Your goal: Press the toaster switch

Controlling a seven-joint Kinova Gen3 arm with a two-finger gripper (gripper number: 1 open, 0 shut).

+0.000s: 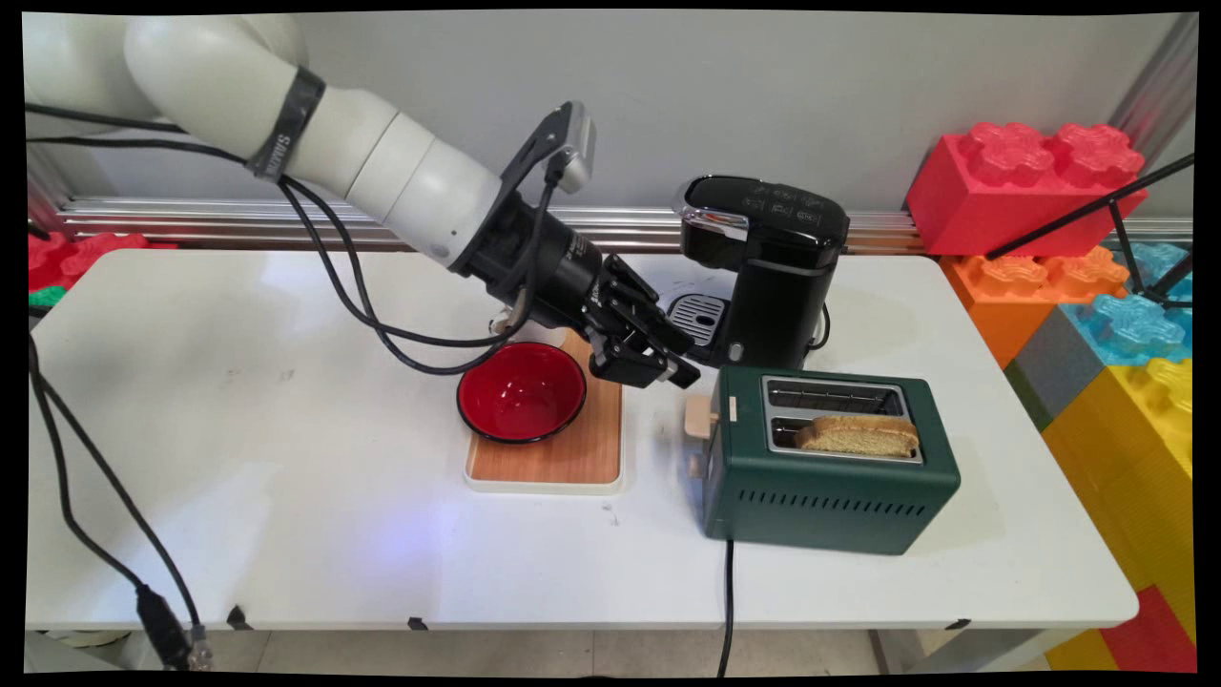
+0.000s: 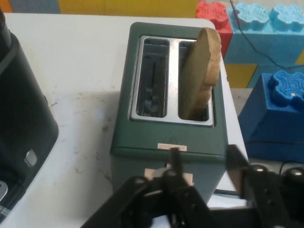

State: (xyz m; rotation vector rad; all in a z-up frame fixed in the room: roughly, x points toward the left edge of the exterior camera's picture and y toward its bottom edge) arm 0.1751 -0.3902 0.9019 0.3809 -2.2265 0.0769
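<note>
In the hand view, the black coffee machine [image 2: 21, 128] is cut off by the left edge so only its rounded side shows, and the pale lever on the dark green two-slot toaster [image 2: 166, 137] is mostly hidden behind the black fingers [image 2: 176, 171], whose linkage runs off the bottom edge. In the main view, the arm covers the far rim of the red bowl with the black rim [image 1: 522, 391] and the far end of the wooden board with the white edge [image 1: 563, 448] on the white surface [image 1: 238, 458]. The lower part of the browned slice of toast [image 1: 858, 435] sits out of sight inside the near slot, and the toaster's black cord [image 1: 728, 611] leaves the picture at the bottom.
</note>
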